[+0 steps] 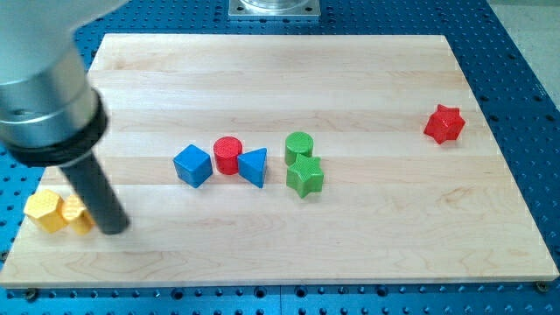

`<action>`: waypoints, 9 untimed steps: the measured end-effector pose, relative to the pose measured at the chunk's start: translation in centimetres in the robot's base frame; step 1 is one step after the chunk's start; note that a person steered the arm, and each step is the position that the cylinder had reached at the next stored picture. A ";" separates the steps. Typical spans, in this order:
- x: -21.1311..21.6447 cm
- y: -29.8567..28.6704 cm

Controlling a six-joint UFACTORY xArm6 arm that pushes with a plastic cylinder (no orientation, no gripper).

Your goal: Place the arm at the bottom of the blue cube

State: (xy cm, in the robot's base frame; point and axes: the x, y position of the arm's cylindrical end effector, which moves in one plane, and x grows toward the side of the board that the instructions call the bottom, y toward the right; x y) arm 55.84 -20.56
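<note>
The blue cube [192, 165] sits left of the board's middle. My tip [114, 229] is at the lower left of the board, well to the left of and below the blue cube, touching or just beside a yellow block [80, 215]. The rod runs up to the large grey arm body at the view's top left. A red cylinder [227, 155] stands just right of the blue cube, and a blue triangular block [254, 166] is right of that.
A second yellow block [44, 211] lies at the board's left edge. A green cylinder [298, 147] and a green star [304, 176] sit near the middle. A red star [444, 123] lies at the right. The wooden board [394, 227] rests on a blue perforated table.
</note>
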 end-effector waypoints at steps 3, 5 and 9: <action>0.3 8.0; -0.3 8.3; -0.6 6.4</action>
State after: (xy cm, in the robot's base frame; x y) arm 55.23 -14.16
